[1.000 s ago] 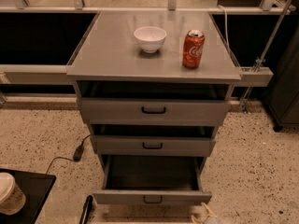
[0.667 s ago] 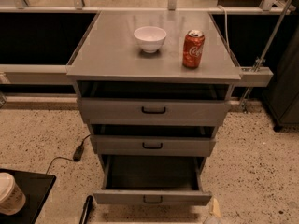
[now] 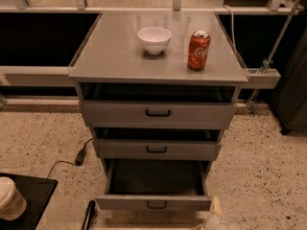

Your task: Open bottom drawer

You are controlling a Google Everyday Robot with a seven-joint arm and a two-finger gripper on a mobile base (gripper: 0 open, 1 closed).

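The bottom drawer [image 3: 153,202] is the lowest of three grey drawers in the metal cabinet. It stands pulled out toward me, its dark inside [image 3: 156,177] showing, with a small black loop handle [image 3: 156,204] on its front. The middle drawer [image 3: 156,149] and top drawer [image 3: 157,113] stick out only slightly. My gripper [image 3: 214,216] shows only as a pale part at the bottom edge of the view, just right of the bottom drawer's front corner and apart from the handle.
A white bowl [image 3: 154,39] and a red soda can [image 3: 198,50] stand on the cabinet top [image 3: 115,56]. A black cable and plug [image 3: 80,155] lie on the speckled floor at left. A paper cup [image 3: 9,198] sits on a black tray at bottom left. A dark bar [image 3: 88,215] is by the drawer's left corner.
The pale gripper part at the bottom right has shifted slightly right and shows more. The bottom drawer stays pulled out as before.
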